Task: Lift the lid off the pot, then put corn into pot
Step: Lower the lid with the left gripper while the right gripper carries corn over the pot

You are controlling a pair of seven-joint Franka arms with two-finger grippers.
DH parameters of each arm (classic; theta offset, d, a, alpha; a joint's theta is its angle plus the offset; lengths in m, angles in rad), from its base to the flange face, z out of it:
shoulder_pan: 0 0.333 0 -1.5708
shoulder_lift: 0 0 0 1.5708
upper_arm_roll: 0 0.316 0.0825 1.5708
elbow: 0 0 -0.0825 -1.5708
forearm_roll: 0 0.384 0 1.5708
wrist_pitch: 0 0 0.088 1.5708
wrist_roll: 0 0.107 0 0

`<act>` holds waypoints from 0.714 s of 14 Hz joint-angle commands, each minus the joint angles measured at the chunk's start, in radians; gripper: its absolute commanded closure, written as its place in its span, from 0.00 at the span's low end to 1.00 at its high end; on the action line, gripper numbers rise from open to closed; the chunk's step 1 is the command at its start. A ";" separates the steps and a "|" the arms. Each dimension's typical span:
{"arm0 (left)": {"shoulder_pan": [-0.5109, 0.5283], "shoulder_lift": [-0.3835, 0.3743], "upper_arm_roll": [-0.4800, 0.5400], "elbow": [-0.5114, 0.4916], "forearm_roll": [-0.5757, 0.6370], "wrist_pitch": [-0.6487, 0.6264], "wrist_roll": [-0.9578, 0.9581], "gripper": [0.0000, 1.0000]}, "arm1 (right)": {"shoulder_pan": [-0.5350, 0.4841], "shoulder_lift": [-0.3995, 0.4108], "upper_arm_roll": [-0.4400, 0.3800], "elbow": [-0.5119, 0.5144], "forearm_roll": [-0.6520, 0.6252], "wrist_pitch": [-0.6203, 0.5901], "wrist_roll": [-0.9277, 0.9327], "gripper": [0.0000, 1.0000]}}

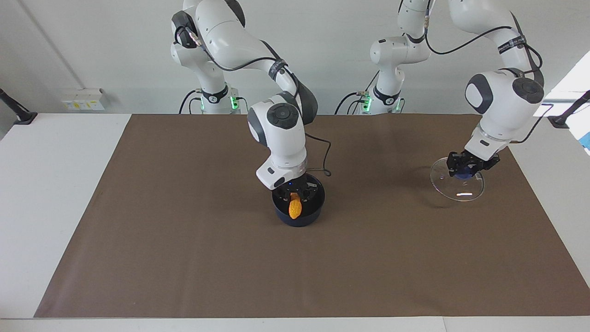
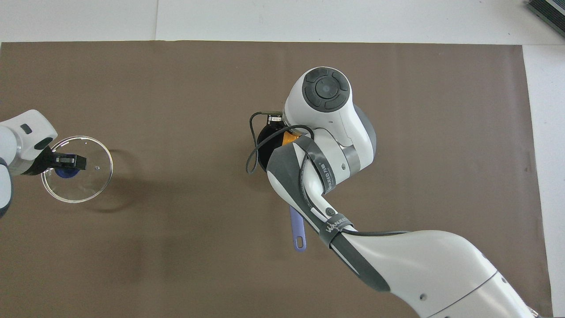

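Right hand (image 1: 295, 192): over the pot's mouth, clenched on the corn's top end; the cob hangs down from it.
Corn (image 1: 295, 207): upright, its lower end down inside the pot; I cannot tell whether it touches the bottom. It looks light, stiff and bumpy, so a pinch at one end should hold it without slipping.
Pot (image 1: 313, 211): on the brown mat (image 1: 184, 240) at mid-tabletop, lid off. Nothing lies loose inside; only the held corn reaches in. Its handle (image 2: 298, 229) points toward the robots.
Next, as I judge: let go, and the corn drops in.
Lid (image 1: 465, 189): tilted, low over the mat at the left arm's end, well apart from the pot. Glass, so likely fragile and slick on its face; the knob (image 1: 463, 173) is the sound place to hold it.
Left hand (image 1: 469, 165): clenched on the knob, carrying the lid.
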 commanded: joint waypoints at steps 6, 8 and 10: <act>0.025 -0.052 -0.011 -0.216 -0.074 0.221 0.041 1.00 | 0.004 -0.017 0.008 -0.101 -0.012 0.048 0.024 1.00; 0.026 -0.050 -0.011 -0.220 -0.074 0.226 0.041 0.84 | 0.003 -0.025 0.008 -0.125 -0.012 0.054 0.018 1.00; 0.025 -0.047 -0.011 -0.215 -0.074 0.219 0.042 0.00 | 0.007 -0.013 0.008 -0.147 -0.012 0.100 0.024 1.00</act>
